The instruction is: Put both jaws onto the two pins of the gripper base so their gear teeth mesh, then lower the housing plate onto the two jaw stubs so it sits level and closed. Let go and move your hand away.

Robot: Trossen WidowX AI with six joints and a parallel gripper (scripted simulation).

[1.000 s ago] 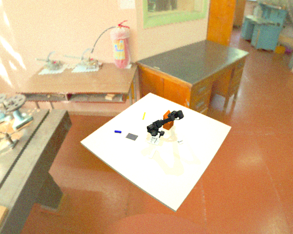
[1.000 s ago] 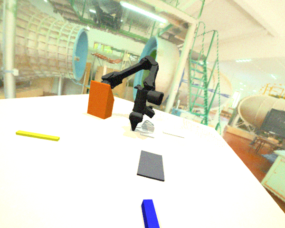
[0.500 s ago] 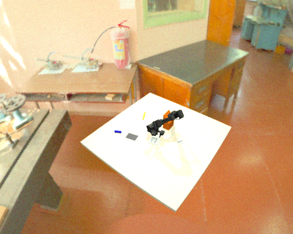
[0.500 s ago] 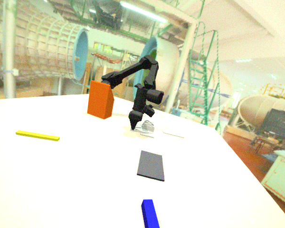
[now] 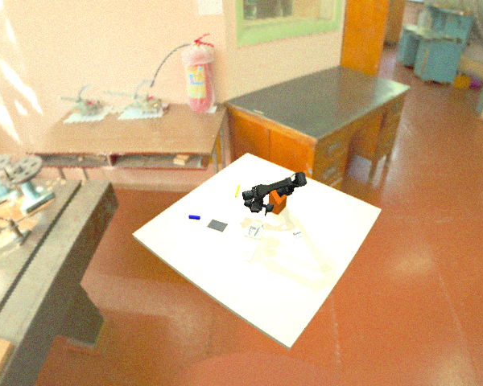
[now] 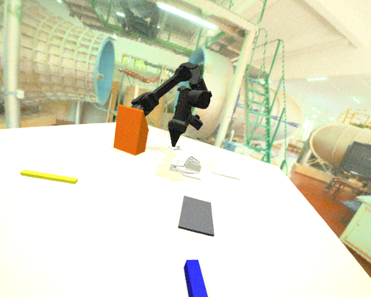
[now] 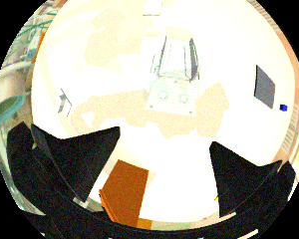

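Observation:
The pale gripper base (image 5: 253,231) lies on the table. The two grey jaws stand side by side as slotted fins, left jaw (image 7: 163,56) and right jaw (image 7: 193,60), at one end of the assembly. A pale flat plate (image 7: 171,106) with two round raised spots covers the other end. It looks level, but whether it is the housing plate, fully seated, I cannot tell. The gear teeth and pins are hidden or too faint to see. My gripper (image 6: 174,146) (image 7: 165,135) is open and empty, above the table and off to the assembly's plate side, clear of it.
An orange block (image 5: 277,202) (image 6: 130,130) (image 7: 127,189) stands near the arm. A small pale bracket (image 5: 296,233) (image 7: 65,103) and a white slab (image 5: 250,252) (image 7: 152,7) lie apart. A dark plate (image 5: 217,225) (image 6: 196,215), blue bar (image 5: 194,217) and yellow bar (image 5: 237,190) (image 6: 48,177) lie farther off.

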